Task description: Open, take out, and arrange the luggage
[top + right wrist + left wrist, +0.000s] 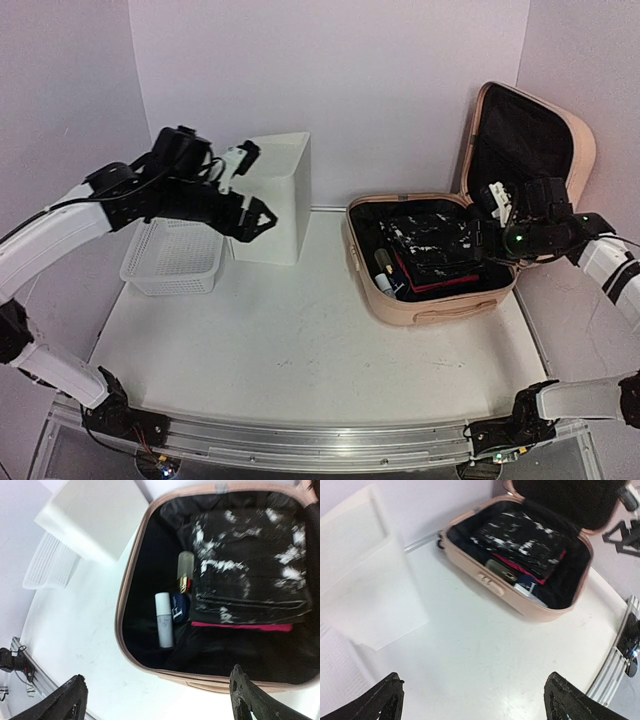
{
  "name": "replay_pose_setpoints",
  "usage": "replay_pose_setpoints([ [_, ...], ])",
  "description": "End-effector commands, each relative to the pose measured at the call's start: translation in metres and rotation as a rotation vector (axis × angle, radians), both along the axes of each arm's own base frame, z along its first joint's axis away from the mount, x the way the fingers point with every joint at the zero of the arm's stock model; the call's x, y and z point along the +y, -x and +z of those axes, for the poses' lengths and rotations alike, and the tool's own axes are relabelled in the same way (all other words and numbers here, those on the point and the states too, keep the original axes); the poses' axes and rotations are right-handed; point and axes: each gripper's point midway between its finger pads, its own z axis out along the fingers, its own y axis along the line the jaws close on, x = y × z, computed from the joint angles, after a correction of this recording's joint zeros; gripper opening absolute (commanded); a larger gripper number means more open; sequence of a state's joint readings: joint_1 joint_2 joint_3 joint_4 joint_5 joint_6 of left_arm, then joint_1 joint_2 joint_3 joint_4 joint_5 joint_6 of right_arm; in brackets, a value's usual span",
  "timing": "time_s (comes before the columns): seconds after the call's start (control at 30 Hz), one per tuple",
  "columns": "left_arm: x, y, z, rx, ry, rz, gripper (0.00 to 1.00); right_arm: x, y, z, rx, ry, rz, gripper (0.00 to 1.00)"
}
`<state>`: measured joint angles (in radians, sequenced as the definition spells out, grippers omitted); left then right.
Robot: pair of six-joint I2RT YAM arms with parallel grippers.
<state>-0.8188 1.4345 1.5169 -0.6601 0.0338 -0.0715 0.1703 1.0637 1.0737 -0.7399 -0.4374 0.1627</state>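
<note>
The luggage (432, 308) lies open at the right of the table, its peach-pink lid (525, 135) standing up against the wall. Inside lie a folded black-and-white garment (250, 575), a red item (240, 626) under it, a white tube (164, 620), a frosted bottle (184, 570) and a dark blue round thing (180, 607). My right gripper (485, 240) hangs open over the case's near right side, holding nothing. My left gripper (258, 218) is open and empty in the air beside the white box, well left of the luggage (485, 575).
A white plastic box (275, 195) stands at the back centre-left, with a white mesh basket (175, 258) to its left. Walls close in the back and both sides. A metal rail (300, 440) runs along the near edge.
</note>
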Motion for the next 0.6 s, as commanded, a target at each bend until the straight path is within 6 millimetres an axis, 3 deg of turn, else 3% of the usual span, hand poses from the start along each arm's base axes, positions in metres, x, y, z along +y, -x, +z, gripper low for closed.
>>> replay_pose_setpoints([
  [0.0, 0.102, -0.005, 0.004, -0.025, 0.033, 0.304, 0.96, 0.029, -0.006, 0.002, -0.046, -0.093, 0.100, 0.98],
  [0.13, 0.176, -0.014, -0.049, 0.169, 0.046, 0.531, 0.88, 0.048, -0.002, -0.009, -0.025, -0.077, 0.158, 0.98],
  [0.27, 0.186, -0.032, -0.081, 0.342, 0.139, 0.539, 0.82, 0.063, 0.000, -0.020, -0.004, -0.049, 0.197, 0.98],
  [0.33, 0.173, -0.043, -0.078, 0.335, 0.170, 0.482, 0.84, 0.067, -0.001, -0.025, 0.012, -0.041, 0.201, 0.98],
  [0.47, 0.148, -0.075, -0.050, 0.310, 0.283, 0.367, 0.93, 0.074, -0.002, -0.033, 0.045, -0.036, 0.200, 0.98],
  [0.57, 0.150, -0.113, -0.029, 0.298, 0.348, 0.363, 0.95, 0.082, -0.010, -0.038, 0.067, -0.039, 0.178, 0.98],
])
